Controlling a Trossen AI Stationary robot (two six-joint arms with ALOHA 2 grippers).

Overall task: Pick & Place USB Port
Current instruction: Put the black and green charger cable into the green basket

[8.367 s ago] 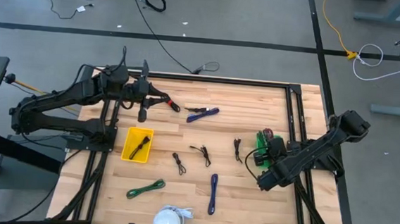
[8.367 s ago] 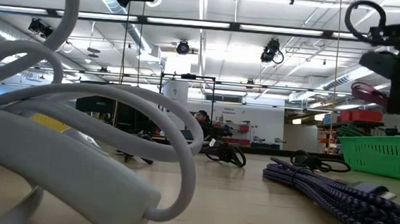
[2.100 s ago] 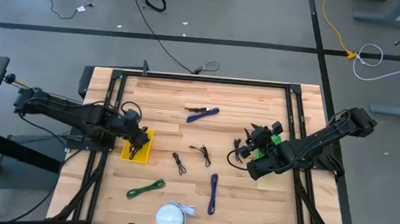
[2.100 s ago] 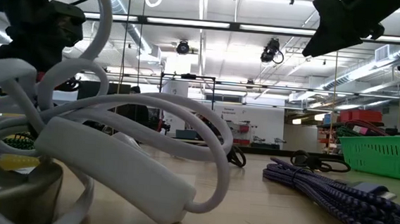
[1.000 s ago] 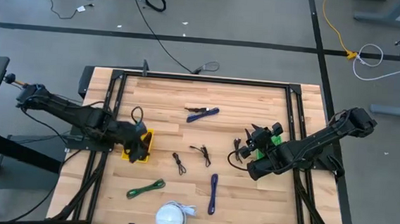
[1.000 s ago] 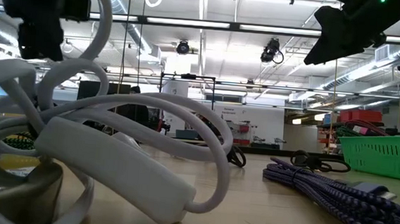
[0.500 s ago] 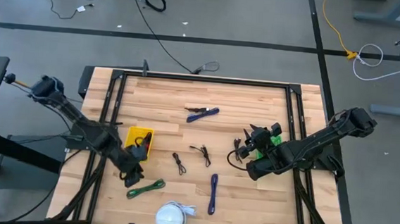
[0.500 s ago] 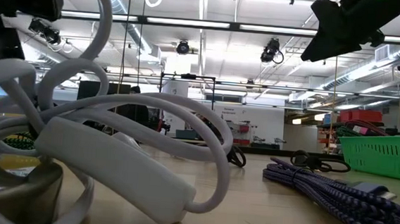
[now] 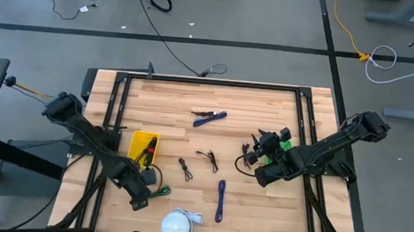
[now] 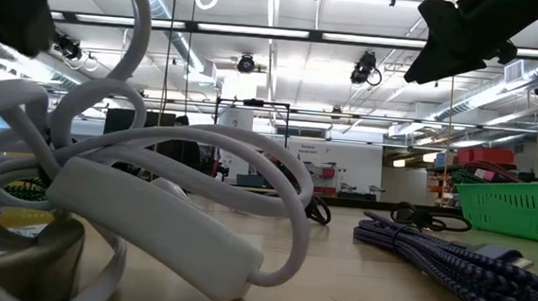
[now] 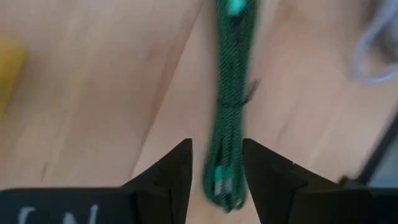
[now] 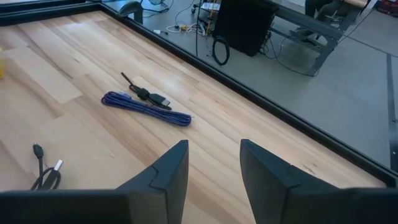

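A coiled green cable [image 11: 230,81] lies flat on the wooden table near its near-left part, and in the high view its right end [image 9: 161,192] shows beside my left gripper [image 9: 143,193]. My left gripper [image 11: 216,168] is open and hangs over the cable's end, one finger on either side; I see no touch. A yellow bin [image 9: 137,155] just beyond it holds a black cable [image 9: 147,148]. My right gripper [image 9: 252,154] is open and hangs well above the table's right part with nothing between its fingers [image 12: 214,168].
A green basket [image 9: 284,143] stands under my right arm. Three black cables [image 9: 185,168] [image 9: 208,158] lie mid-table. One blue cable [image 9: 210,118] lies farther back, another [image 9: 220,199] nearer. A white cable bundle [image 9: 175,227] sits at the near edge, filling the low view [image 10: 152,199].
My left gripper has left the yellow bin and gone toward the table's near edge, ending over the green cable's left end. The black cable stays in the bin.
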